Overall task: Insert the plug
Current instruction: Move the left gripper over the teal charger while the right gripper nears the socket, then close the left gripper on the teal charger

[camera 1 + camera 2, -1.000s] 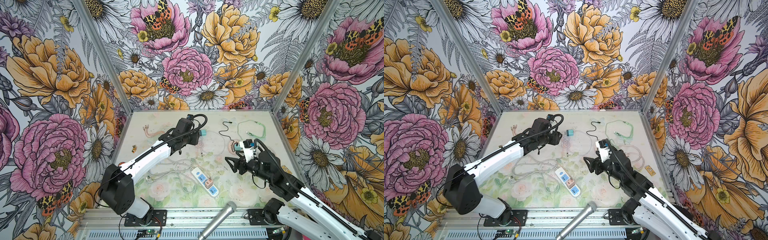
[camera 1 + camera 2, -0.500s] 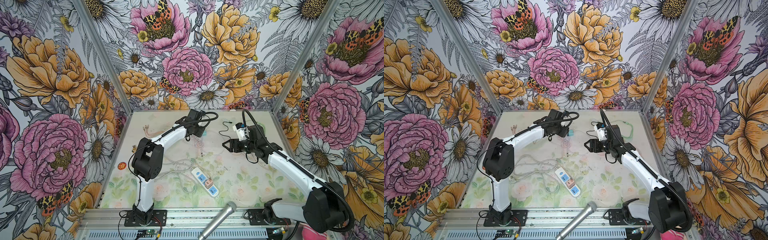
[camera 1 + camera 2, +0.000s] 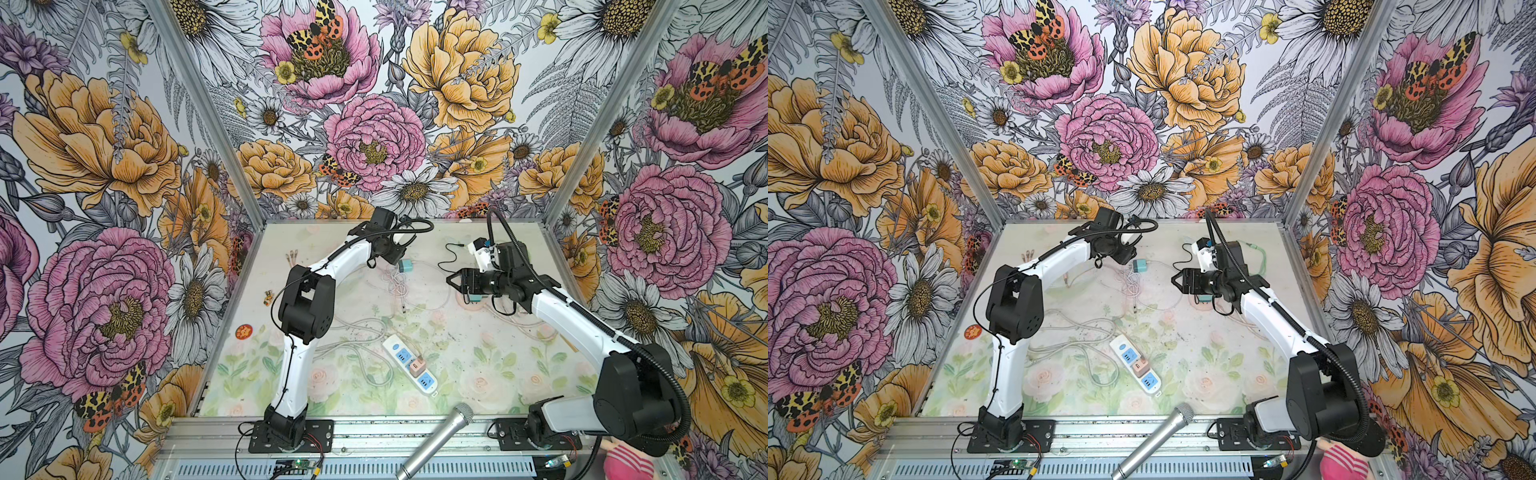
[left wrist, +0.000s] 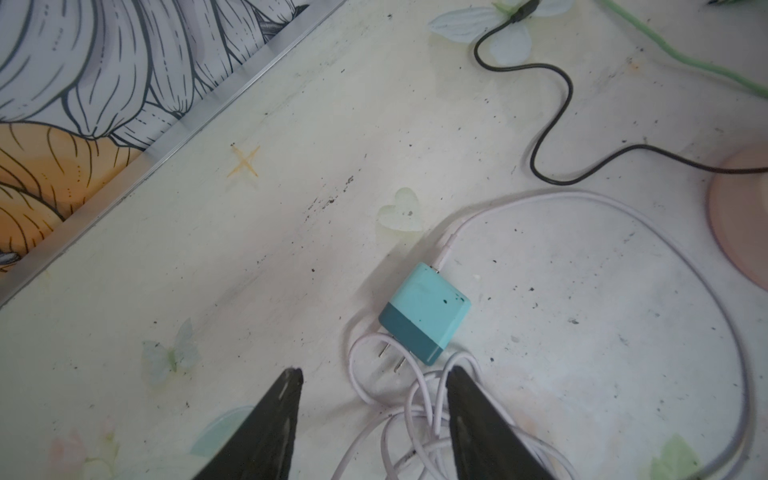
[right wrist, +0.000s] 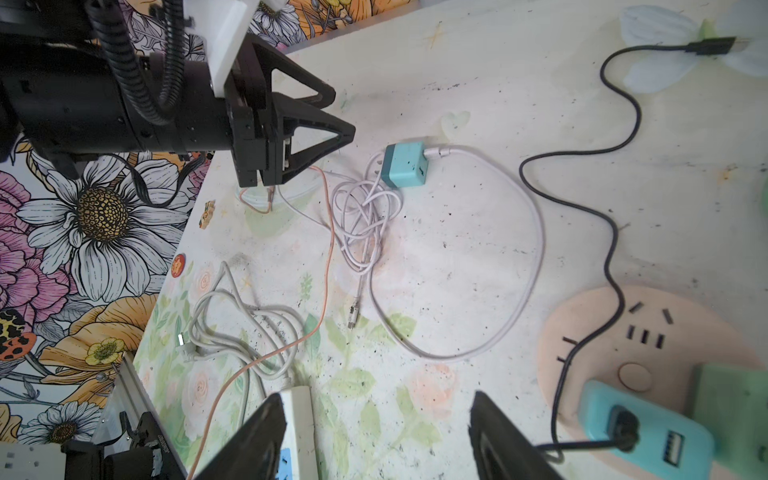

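The plug (image 4: 424,311) is a teal two-tone charger block with two metal prongs and a white cable (image 4: 623,216). It lies flat near the back of the table, seen in both top views (image 3: 406,266) (image 3: 1140,266) and in the right wrist view (image 5: 405,165). My left gripper (image 4: 374,374) hangs open just above the table with the prongs a little beyond its fingertips, and holds nothing (image 3: 397,255) (image 5: 343,112). My right gripper (image 5: 378,399) is open and empty, hovering right of the plug (image 3: 455,280). A white power strip (image 3: 409,365) lies at the front middle with a pink adapter (image 3: 417,366) in it.
A round pink socket hub (image 5: 648,345) carries a teal adapter (image 5: 644,432) with a black cable (image 5: 615,232). Tangled white cables (image 5: 361,216), a grey cord (image 5: 249,328) and an orange wire (image 5: 324,266) lie mid-table. A green cable (image 4: 685,62) lies at the back. A microphone (image 3: 436,444) lies on the front rail.
Both arms have stretched toward the back of the table. The right gripper has moved from the middle up beside the round hub. The left gripper has stayed by the teal plug.
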`<move>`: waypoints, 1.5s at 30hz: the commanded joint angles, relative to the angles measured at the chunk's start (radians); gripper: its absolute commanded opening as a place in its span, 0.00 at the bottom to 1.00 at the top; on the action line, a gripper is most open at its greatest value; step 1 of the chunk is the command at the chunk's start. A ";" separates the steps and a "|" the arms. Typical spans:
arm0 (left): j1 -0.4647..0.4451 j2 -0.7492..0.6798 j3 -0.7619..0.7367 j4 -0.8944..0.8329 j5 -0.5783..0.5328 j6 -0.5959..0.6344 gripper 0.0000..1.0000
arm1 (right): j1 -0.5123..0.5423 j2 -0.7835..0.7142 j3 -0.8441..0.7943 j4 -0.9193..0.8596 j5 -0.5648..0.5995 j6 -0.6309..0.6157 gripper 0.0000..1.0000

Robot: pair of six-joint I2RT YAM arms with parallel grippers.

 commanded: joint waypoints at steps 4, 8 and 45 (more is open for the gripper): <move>-0.009 0.059 0.034 -0.036 0.100 0.144 0.60 | -0.020 0.012 0.034 0.044 -0.037 0.003 0.71; -0.013 0.085 0.053 -0.056 0.105 0.189 0.60 | -0.025 0.011 0.034 0.044 -0.047 0.004 0.71; 0.007 0.136 0.230 -0.167 0.198 0.044 0.19 | -0.025 -0.062 0.002 0.046 -0.034 0.043 0.70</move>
